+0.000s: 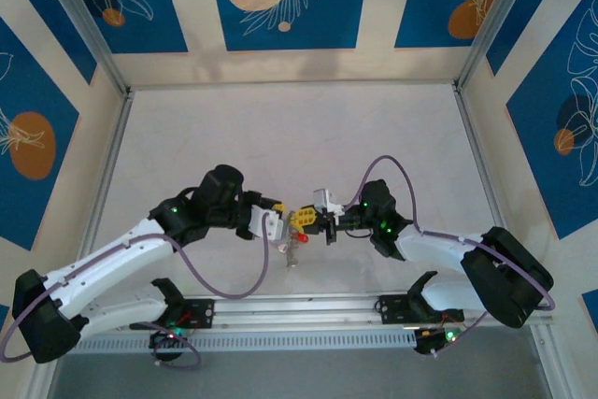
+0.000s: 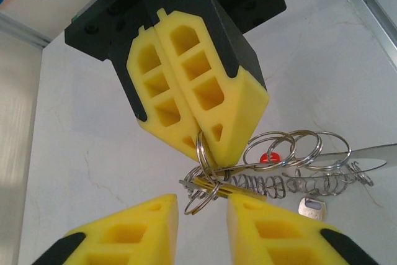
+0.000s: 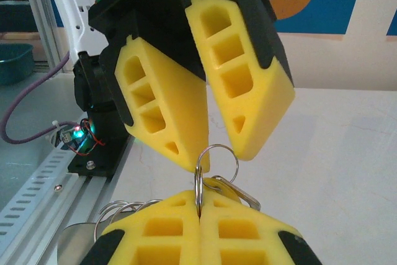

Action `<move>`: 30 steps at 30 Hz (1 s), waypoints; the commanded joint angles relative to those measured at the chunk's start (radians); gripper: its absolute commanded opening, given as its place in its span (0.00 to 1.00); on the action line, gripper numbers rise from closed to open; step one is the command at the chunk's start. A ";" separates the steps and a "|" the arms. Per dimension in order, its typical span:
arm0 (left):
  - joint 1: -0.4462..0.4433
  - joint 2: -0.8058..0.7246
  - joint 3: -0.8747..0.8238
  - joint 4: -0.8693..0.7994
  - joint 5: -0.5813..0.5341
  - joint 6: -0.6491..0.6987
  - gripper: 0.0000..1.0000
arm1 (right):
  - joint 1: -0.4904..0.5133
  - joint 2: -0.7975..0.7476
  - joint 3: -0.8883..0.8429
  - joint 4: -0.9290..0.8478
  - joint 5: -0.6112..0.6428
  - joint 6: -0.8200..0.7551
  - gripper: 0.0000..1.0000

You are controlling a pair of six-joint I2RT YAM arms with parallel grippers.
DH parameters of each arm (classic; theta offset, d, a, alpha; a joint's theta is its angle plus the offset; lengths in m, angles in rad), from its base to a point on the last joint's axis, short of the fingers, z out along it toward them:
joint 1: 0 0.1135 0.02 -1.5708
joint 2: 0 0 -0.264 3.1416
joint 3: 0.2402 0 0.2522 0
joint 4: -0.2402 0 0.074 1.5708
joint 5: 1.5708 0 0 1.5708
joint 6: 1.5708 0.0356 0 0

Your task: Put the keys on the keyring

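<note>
At counter [image 1: 280, 137] centre, right pincer [image 3: 198, 206] clamped shut on keyring [image 3: 198, 181], keys [image 2: 268, 157] bunched just beside it among spare rings [image 2: 310, 147]; left pincer [image 3: 218, 153], jaws apart about the ring's top: likely best to close gently on one coil and spread it, not tug it free.

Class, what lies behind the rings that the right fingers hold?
A red key head shows through the rings; a pale key shows just below them. The red key's blade is covered.
</note>
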 commanded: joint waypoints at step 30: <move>-0.130 0.028 -0.072 0.106 -0.128 -0.112 0.00 | -0.012 0.036 -0.025 0.267 0.256 0.266 0.00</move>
